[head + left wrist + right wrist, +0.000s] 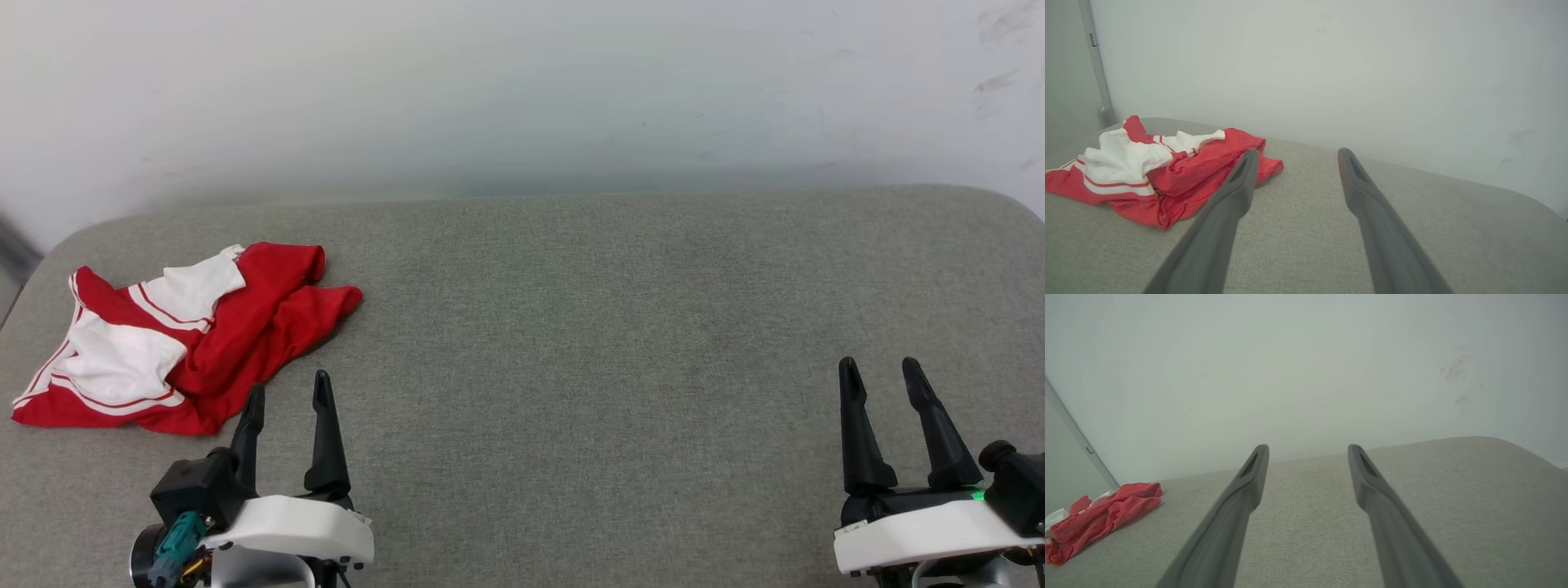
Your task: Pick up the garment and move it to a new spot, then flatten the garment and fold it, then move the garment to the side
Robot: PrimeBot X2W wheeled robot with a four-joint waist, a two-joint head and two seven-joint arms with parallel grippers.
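— What is carrying it all?
— A grey padded surface (571, 327) is stretching across, a pale wall (522, 82) standing behind its far edge.
— Where is the shirt lying?
— The shirt (188, 335) is lying crumpled by the left edge, toward the far left corner, showing red and white folds.
— And the grippers?
— The left gripper (290, 388) is sitting near the front edge, just beside the shirt, its fingers (326, 441) spreading wide and pinching nothing. The right gripper (880, 366) is sitting by the front right corner, well apart from the shirt, fingers likewise spreading, empty.
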